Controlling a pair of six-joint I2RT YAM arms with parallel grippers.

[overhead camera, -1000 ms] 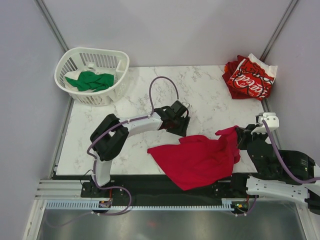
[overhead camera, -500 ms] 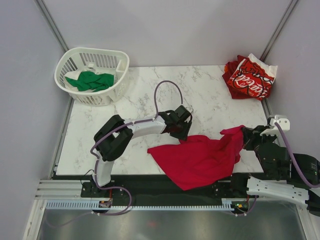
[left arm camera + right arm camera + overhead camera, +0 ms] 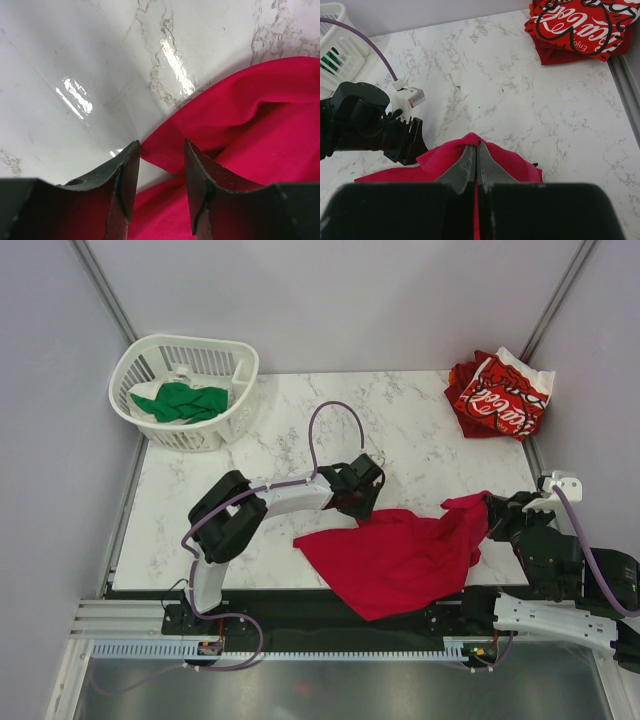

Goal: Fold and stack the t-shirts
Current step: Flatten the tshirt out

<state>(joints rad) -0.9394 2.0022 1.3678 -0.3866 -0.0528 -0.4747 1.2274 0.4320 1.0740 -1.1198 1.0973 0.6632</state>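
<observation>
Near the right of centre on the marble table (image 3: 270,440), the crimson-red tee (image 3: 395,558) lies crumpled and unfolded. Its near part drapes over the table's near lip.

Right gripper (image 3: 475,146): clenched on a raised ridge at the tee's far right edge, with only a thin line of cloth between the pressed fingers.

Left gripper (image 3: 161,146): released, jaws apart, straddling a folded edge on the tee's far side. The tips are low at the tabletop; cloth sits in the gap but is not pinched.

Other tees:
- The red-and-white tee (image 3: 500,395) is folded on the pile at the far right corner, well apart.
- The green tee (image 3: 180,400) is inside the white basket (image 3: 190,344) at far left.
- There is a stack, and I judge the task to be partly done.

Handling (judged):
- The cloth is light and limp with no stiffness, so it sags and wrinkles wherever unsupported.
- It likely slides easily on the glossy marble, so from one hold it drags rather than spreads.
- A single-layer pinch may slip; a doubled fold or hem gives more bite.
- The best holds are two corners or the shoulder seams, well apart, one per gripper, so the cloth spreads under tension.
- Risk: the overhanging near part may pull the shirt off the edge.
</observation>
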